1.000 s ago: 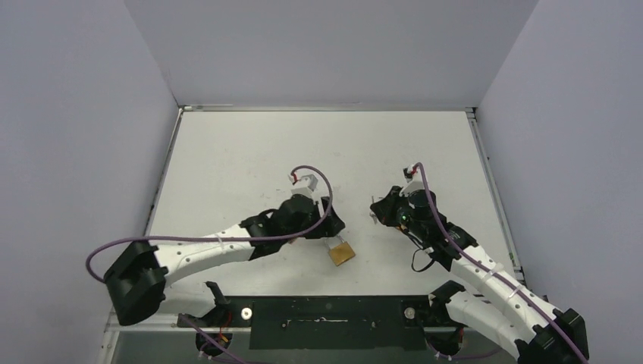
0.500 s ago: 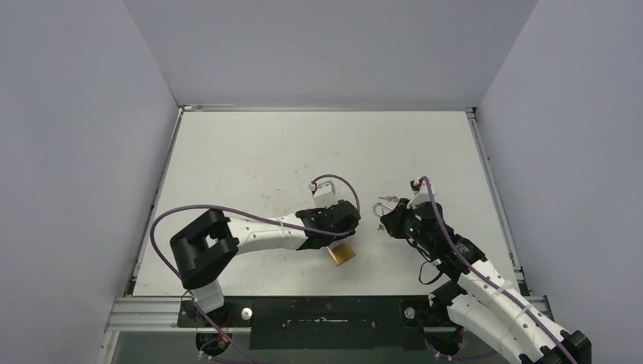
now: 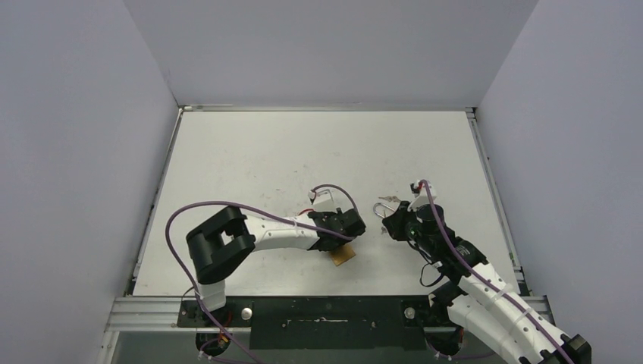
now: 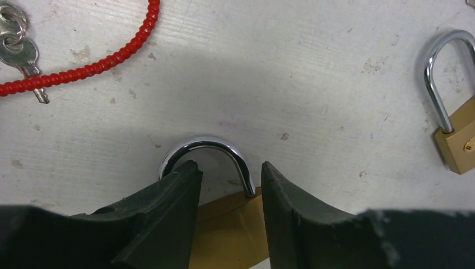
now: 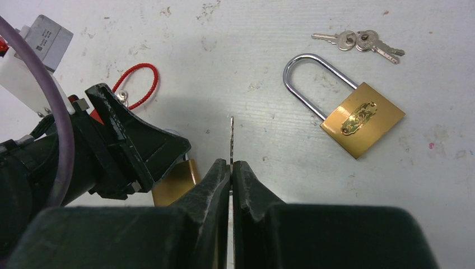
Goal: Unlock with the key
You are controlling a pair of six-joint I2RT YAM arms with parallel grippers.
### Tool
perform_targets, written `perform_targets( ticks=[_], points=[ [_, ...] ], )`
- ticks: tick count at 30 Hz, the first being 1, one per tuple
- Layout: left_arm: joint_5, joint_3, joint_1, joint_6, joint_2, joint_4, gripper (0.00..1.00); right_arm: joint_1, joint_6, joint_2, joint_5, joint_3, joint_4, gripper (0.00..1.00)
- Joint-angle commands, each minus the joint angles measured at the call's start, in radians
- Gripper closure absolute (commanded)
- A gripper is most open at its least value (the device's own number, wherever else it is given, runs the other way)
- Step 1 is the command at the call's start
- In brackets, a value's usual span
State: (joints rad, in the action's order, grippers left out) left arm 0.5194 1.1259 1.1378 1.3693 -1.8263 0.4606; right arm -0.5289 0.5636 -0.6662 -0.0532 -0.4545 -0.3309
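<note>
A brass padlock (image 4: 224, 224) with a short chrome shackle (image 4: 207, 144) lies on the white table just in front of my left arm. My left gripper (image 4: 227, 168) is part open around its brass body, one finger on each side, and the left finger hides one leg of the shackle. From above, the padlock (image 3: 343, 255) shows just below the left gripper (image 3: 350, 227). My right gripper (image 5: 231, 163) is shut on a small key (image 5: 231, 140). The blade sticks out ahead of the fingertips, edge-on, a short way right of the padlock (image 5: 176, 179).
A second brass padlock (image 5: 363, 119) with a long shackle lies flat to the right, with a pair of loose keys (image 5: 358, 42) beyond it. A red coiled cord (image 4: 84, 70) with a key (image 4: 19, 53) lies left of the left gripper. Grey walls enclose the table.
The left gripper came down onto the padlock and its jaws closed in on the brass body. The right gripper, still holding the key, shifted slightly nearer.
</note>
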Motion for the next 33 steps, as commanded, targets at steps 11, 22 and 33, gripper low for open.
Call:
perform_targets(
  ticks=[11, 22, 33],
  points=[
    [0.125, 0.223, -0.063, -0.059, -0.221, 0.223, 0.62, 0.009, -0.013, -0.049, 0.01, -0.019, 0.077, 1.0],
    [-0.054, 0.22, -0.127, -0.253, -0.275, 0.117, 0.66, 0.009, 0.047, 0.015, 0.151, -0.01, 0.031, 1.0],
    [-0.124, 0.204, -0.143, -0.251, -0.302, 0.106, 1.0, 0.01, 0.105, 0.126, 0.283, -0.011, -0.04, 1.0]
  ],
)
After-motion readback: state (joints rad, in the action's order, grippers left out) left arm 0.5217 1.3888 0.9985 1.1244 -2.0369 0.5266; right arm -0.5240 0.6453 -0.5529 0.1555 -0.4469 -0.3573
